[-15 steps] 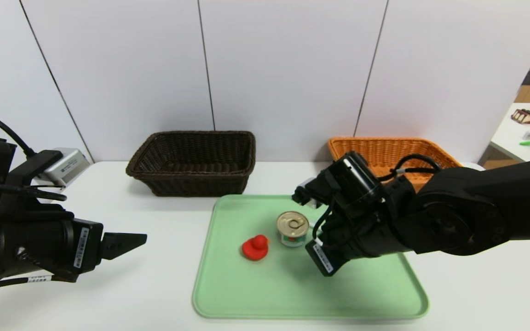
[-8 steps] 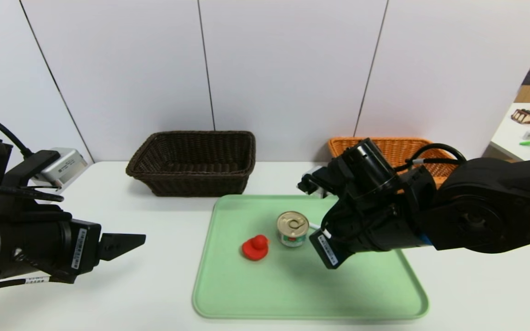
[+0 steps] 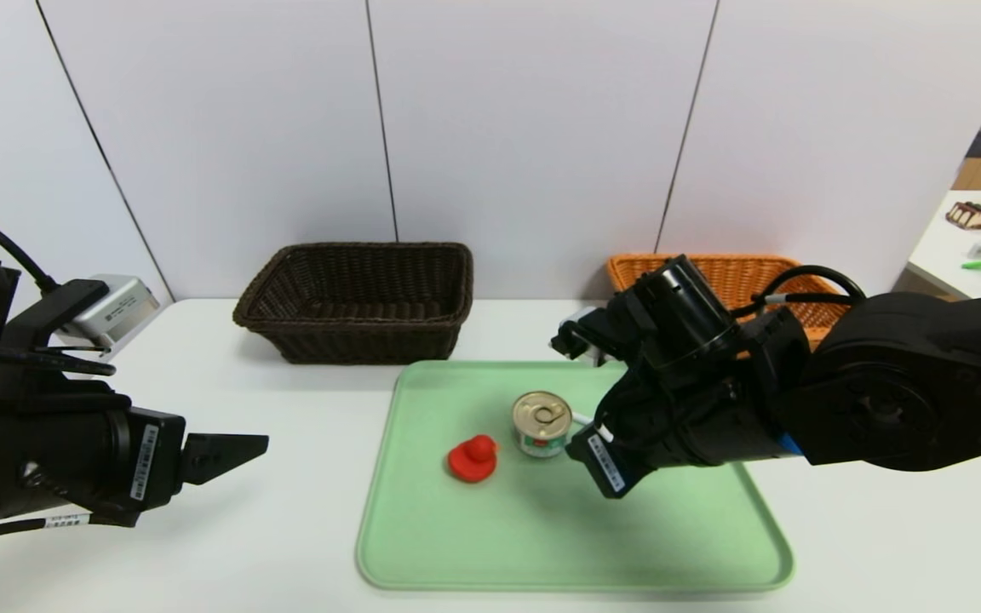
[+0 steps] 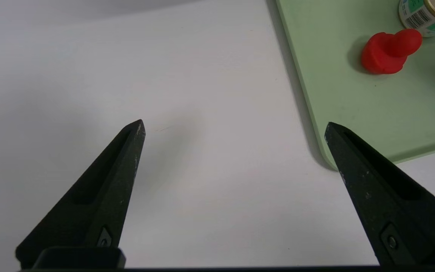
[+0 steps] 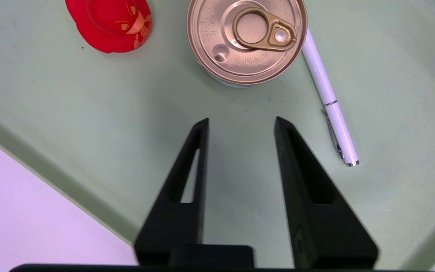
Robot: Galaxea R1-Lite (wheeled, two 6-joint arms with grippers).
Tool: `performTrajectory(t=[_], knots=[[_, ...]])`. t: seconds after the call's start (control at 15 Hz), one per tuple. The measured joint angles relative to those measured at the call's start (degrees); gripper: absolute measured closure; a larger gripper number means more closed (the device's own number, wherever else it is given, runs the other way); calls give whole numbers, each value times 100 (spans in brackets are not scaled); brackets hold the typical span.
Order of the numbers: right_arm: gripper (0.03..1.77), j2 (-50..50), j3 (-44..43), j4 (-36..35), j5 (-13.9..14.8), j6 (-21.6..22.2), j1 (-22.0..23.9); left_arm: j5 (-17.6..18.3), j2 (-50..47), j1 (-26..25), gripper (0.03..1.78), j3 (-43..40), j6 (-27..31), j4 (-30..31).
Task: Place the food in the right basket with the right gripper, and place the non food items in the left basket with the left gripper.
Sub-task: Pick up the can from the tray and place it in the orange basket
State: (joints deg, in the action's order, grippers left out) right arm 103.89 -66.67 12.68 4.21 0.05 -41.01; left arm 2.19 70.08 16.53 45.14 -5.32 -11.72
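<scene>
gold-lidded can upright on tray, between duck and pen; right tool hovers just short, partly open, empty, so widen to straddle can without nudging pen; left tool wide open, parked over worktop.

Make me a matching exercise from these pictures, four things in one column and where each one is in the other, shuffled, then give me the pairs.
Things
1. tin can
2. red duck
3. white pen
4. dark basket

Places
A. on the white table behind the green tray, empty
B. on the tray, to the can's left in the head view
C. on the tray, lying against the can's other side from the duck
D. on the tray, just ahead of the right gripper

Pairs: 1-D, 2-B, 3-C, 4-A
</scene>
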Motion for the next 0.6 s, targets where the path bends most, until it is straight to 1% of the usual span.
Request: performTrajectory(t=[0.13,0.33,0.6], knots=[[89,-2,0,7,-7,6,-5,-2,0,0,12,-7,0,0],[63,-4,-6,68,-16,20,-11,0,0,0,12,-7,2,1],[41,5,221,-11,-10,28,-11,-2,0,0,12,-7,2,1]])
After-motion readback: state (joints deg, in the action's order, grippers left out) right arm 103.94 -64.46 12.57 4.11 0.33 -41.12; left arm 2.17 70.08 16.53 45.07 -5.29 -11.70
